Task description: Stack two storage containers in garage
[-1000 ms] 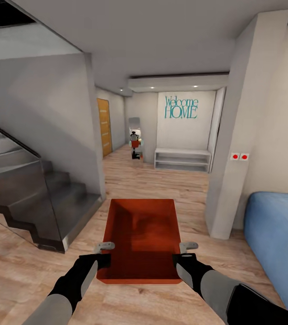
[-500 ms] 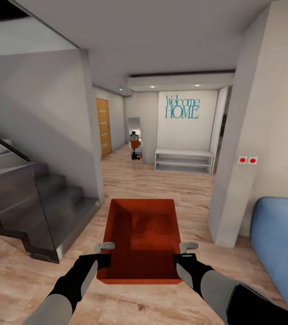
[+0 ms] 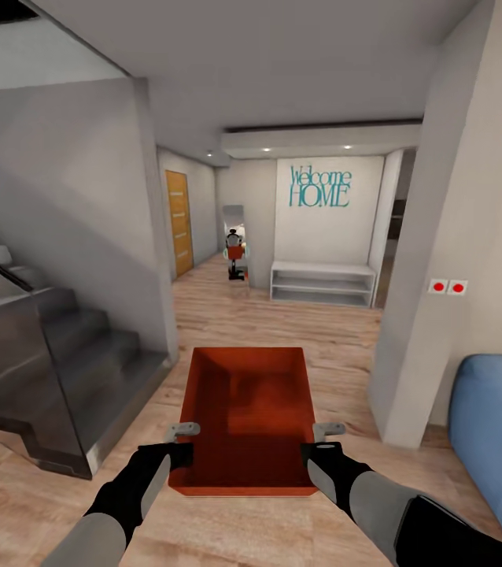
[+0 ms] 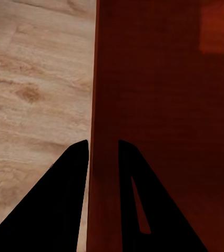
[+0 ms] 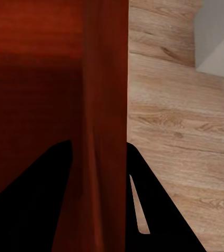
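Left fingers (image 4: 102,152) and right fingers (image 5: 99,155) each clamp a side wall of the orange bin (image 3: 247,413), which I carry between them, its long axis running ahead toward the hallway.

storage container (image 3: 243,409) | orange-red, open-topped, level | held above plank floor (image 3: 298,315)
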Available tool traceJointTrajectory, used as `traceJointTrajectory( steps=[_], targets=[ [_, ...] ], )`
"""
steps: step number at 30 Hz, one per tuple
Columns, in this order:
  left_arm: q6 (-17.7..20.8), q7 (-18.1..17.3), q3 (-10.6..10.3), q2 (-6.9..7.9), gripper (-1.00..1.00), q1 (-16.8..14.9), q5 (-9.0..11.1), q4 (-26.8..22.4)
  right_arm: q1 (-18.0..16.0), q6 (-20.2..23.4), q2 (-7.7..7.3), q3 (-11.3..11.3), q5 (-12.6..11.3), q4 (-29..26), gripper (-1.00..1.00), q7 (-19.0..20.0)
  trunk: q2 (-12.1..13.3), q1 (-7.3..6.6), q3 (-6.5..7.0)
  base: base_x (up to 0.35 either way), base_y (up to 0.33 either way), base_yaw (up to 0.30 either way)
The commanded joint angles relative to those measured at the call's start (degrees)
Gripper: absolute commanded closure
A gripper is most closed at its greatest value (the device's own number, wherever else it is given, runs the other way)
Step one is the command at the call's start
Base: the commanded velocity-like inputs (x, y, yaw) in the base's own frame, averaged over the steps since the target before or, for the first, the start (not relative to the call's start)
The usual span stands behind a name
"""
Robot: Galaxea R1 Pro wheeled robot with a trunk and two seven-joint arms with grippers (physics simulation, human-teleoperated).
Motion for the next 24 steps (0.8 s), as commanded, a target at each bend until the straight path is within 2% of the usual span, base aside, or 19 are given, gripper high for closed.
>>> traceJointTrajectory(
  steps=[1,24],
  targets=[
    [0.4,0.57,0.22,0.02,1.0,0.0,-0.9,-0.11,-0.03,0.34,-0.38,-0.02,0.53,-0.04,1.0,-1.22,-0.04,0.05,-0.02,0.322,0.0,0.0],
    [0.4,0.56,0.22,0.02,1.0,0.0,-0.9,-0.08,-0.03,0.34,-0.38,-0.02,0.53,-0.02,1.0,-1.25,-0.04,0.05,-0.02,0.322,0.0,0.0]
  ],
)
